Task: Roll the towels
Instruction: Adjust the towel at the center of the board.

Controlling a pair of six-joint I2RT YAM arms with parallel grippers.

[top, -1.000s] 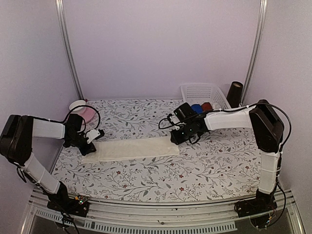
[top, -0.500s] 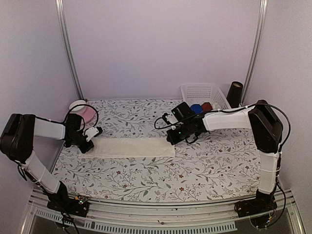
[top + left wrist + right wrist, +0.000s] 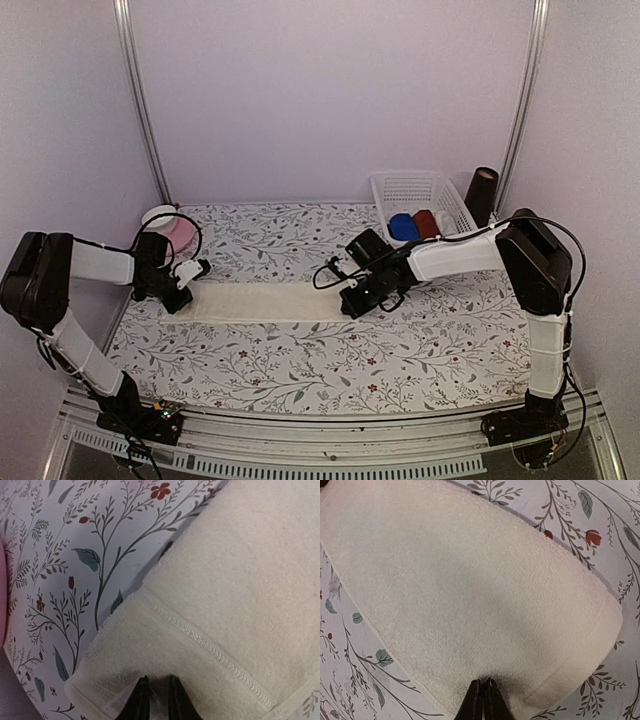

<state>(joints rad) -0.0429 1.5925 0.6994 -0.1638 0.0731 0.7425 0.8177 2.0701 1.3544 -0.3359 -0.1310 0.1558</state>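
Jaws: two pairs clamp one cream towel [image 3: 265,301]; one blue towel [image 3: 403,227] lies in the basket.

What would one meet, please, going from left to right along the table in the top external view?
Left claw → cream towel → right claw → white basket → dark cylinder.

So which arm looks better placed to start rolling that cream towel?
Probably right. The right gripper pinches the cream towel's end mid-table; the left gripper pinches the other end, cramped by the tablecloth's edge.
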